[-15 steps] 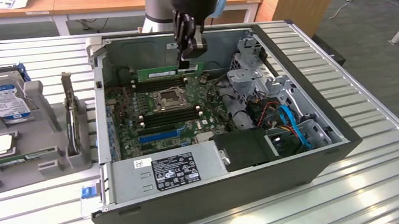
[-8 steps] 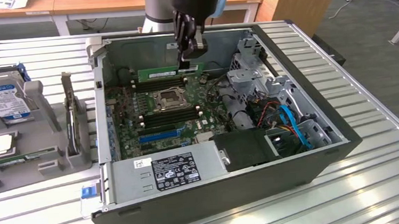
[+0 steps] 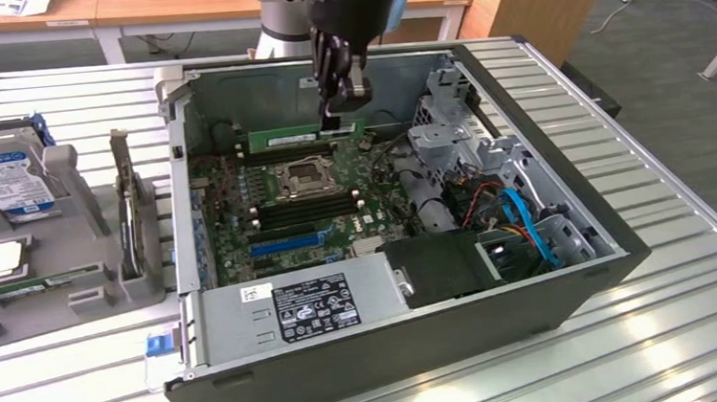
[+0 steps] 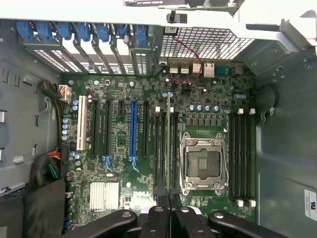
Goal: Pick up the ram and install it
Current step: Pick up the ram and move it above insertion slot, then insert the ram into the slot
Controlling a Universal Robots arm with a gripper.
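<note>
The ram (image 3: 295,129) is a thin green stick held level above the motherboard (image 3: 224,202) inside the open computer case. My gripper (image 3: 343,116) comes down from above and is shut on the stick near one end. In the wrist view the ram (image 4: 168,144) shows edge-on as a thin line running out from between my fingers (image 4: 157,214). There it lines up with the black memory slots (image 4: 159,148) between the CPU socket (image 4: 204,161) and the blue expansion slot (image 4: 132,131). A second set of memory slots (image 4: 242,153) lies on the socket's other side.
The case walls (image 3: 184,176) ring the board. A power supply (image 3: 302,306) fills the near corner, and a drive cage (image 3: 450,141) with blue cables (image 3: 530,231) sits at the exterior view's right. A grey holder (image 3: 83,280) with a hard drive (image 3: 4,176) stands at the left.
</note>
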